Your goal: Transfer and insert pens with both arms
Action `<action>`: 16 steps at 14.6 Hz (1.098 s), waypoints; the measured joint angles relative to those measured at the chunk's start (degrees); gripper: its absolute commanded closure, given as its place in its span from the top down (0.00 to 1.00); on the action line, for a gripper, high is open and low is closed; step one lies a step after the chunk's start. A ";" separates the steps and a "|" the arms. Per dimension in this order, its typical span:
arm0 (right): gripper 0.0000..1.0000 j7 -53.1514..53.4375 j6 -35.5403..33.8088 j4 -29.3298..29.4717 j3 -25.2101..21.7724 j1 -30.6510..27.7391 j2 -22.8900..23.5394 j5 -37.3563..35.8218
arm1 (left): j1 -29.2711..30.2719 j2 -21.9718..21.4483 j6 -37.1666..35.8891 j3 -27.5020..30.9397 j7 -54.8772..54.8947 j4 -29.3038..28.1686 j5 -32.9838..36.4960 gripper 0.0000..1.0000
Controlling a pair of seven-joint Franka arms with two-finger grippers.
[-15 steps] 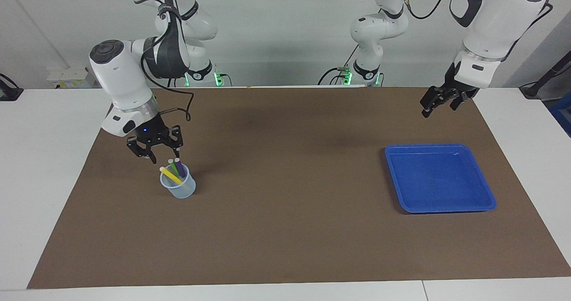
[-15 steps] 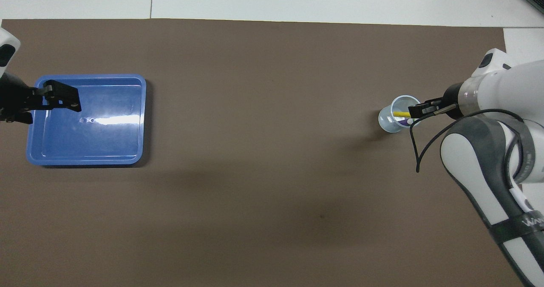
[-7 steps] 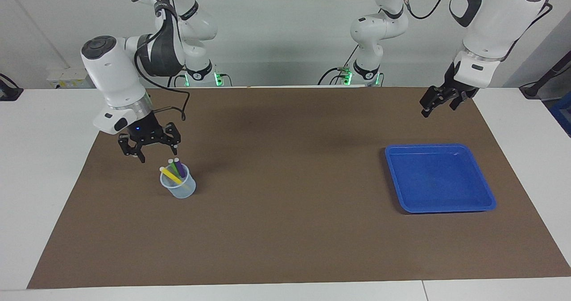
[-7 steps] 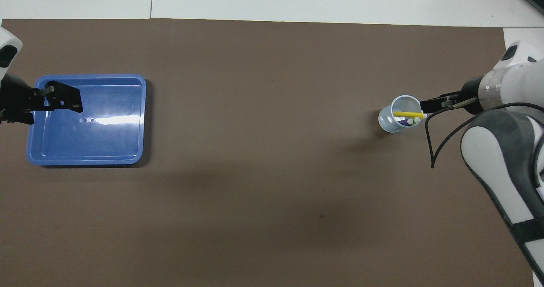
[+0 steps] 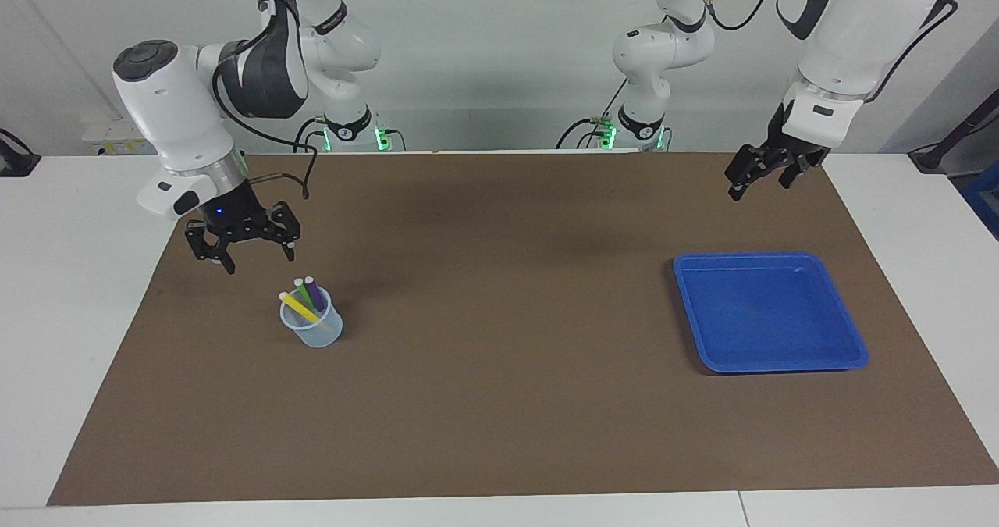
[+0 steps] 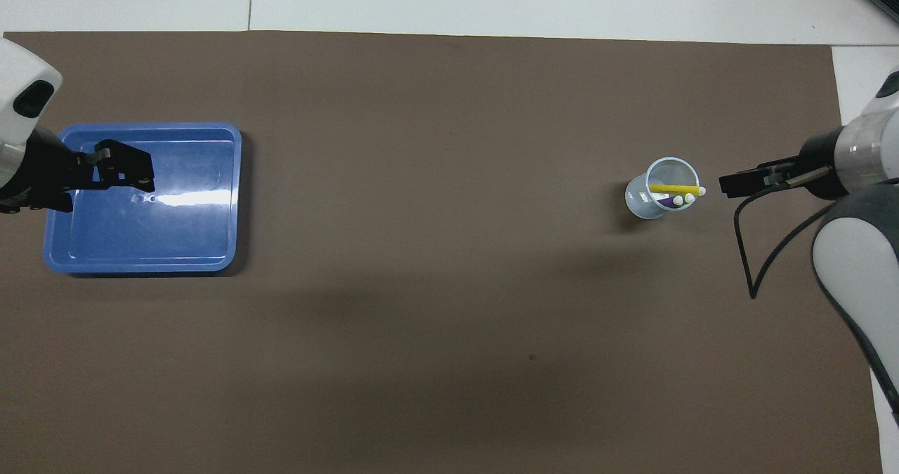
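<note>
Three pens stand tilted in a clear plastic cup (image 5: 318,332) toward the right arm's end of the mat: yellow (image 5: 299,307), green (image 5: 302,290) and purple (image 5: 314,293). From overhead the yellow pen (image 6: 671,188) lies across the cup's mouth (image 6: 642,200), with the purple pen (image 6: 667,203) beside it. My right gripper (image 5: 259,259) hangs open and empty above the mat beside the cup, clear of the pens; overhead it shows as (image 6: 730,182). My left gripper (image 5: 759,186) waits open and empty, raised by the blue tray (image 5: 706,265).
The blue tray (image 6: 235,200) sits with nothing in it at the left arm's end of the brown mat (image 5: 499,355). White tabletop (image 5: 78,293) surrounds the mat. A black cable (image 6: 748,277) loops off the right wrist.
The right gripper opened wider and rose away from the cup toward its own end of the table. The three pens stayed in the cup. The left gripper shifted slightly.
</note>
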 measured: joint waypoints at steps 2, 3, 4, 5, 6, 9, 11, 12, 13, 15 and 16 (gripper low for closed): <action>1.00 1.37 -5.20 2.36 -0.09 -0.02 -1.04 0.00 | -0.26 0.00 0.00 -0.01 0.02 -0.04 0.00 1.00; 1.00 1.95 -7.72 3.69 -0.12 -0.03 -1.35 0.00 | -0.33 0.00 0.00 -0.02 0.16 -0.04 0.00 1.00; 1.00 2.30 -9.98 4.93 -0.14 -0.04 -1.57 0.00 | -0.35 0.00 0.00 -0.02 0.42 -0.04 0.00 1.00; 1.00 2.39 -11.99 6.04 -0.15 -0.04 -1.76 0.00 | -0.35 0.00 0.00 -0.03 1.10 -0.04 0.00 1.00; 1.00 2.42 -13.75 6.92 -0.14 -0.04 -1.92 0.00 | -0.35 0.00 0.02 -0.02 2.42 -0.04 0.00 1.00; 1.00 2.73 -18.53 8.31 0.02 -0.03 -3.45 -0.39 | -0.27 -0.01 0.07 0.22 6.54 -0.04 0.00 1.00; 1.00 4.30 -21.30 8.41 0.27 0.01 -5.13 -0.62 | -0.19 -0.01 0.06 0.43 7.18 -0.04 0.00 1.00; 1.00 5.33 -22.27 8.41 0.44 0.05 -5.80 -0.63 | -0.20 -0.01 0.01 0.43 7.21 -0.05 0.00 1.00; 1.00 6.16 -23.17 8.41 0.58 0.11 -6.35 -0.64 | -0.24 -0.01 -0.01 0.38 7.22 -0.06 0.00 1.00; 1.00 6.87 -25.04 8.41 0.78 0.12 -7.17 -0.66 | -0.30 -0.01 -0.02 0.25 7.22 -0.08 0.00 1.00; 1.00 7.00 -25.79 8.40 0.71 0.08 -7.34 -0.66 | -0.29 -0.01 -0.02 0.26 7.21 -0.09 0.00 1.00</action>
